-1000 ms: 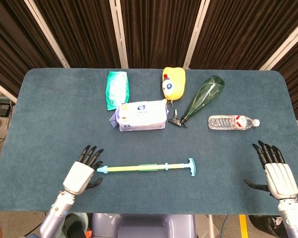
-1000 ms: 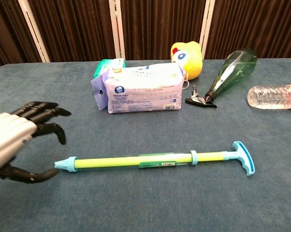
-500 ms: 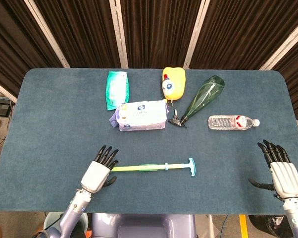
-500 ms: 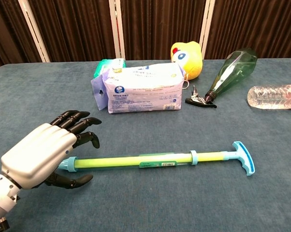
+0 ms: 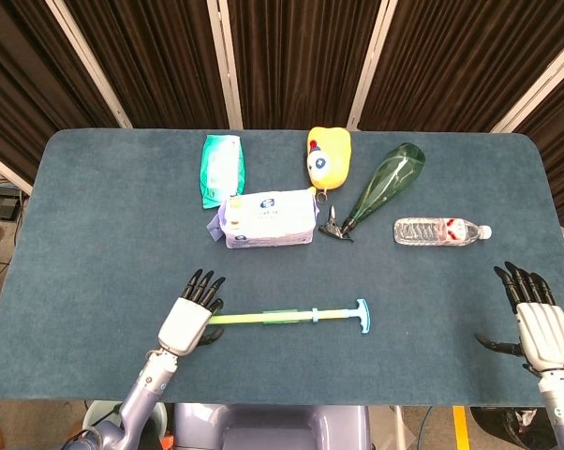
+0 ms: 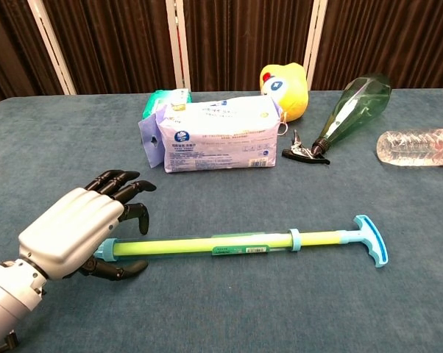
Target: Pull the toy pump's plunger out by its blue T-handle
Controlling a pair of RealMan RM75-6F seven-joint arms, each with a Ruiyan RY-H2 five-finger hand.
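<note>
Dark ribbed curtains hang behind a desk covered in blue-green felt; near its front edge, slightly left of centre, lies the toy pump, running left to right; its barrel is a slim yellow-green tube with a pale blue collar, and the blue T-handle sits at the right end with a short length of plunger rod already showing. Over the last second the left hand has slid in from the left and now covers the pump's capped left end; its dark fingers are curved over the barrel with the thumb tucked beneath, but they are not yet closed on it; it holds nothing. This looks like a move to steady the barrel before any pull. The right hand has drawn back a little toward the desk's front right corner; it hovers with fingers spread and empty, well apart from the T-handle; the pull has not begun.
</note>
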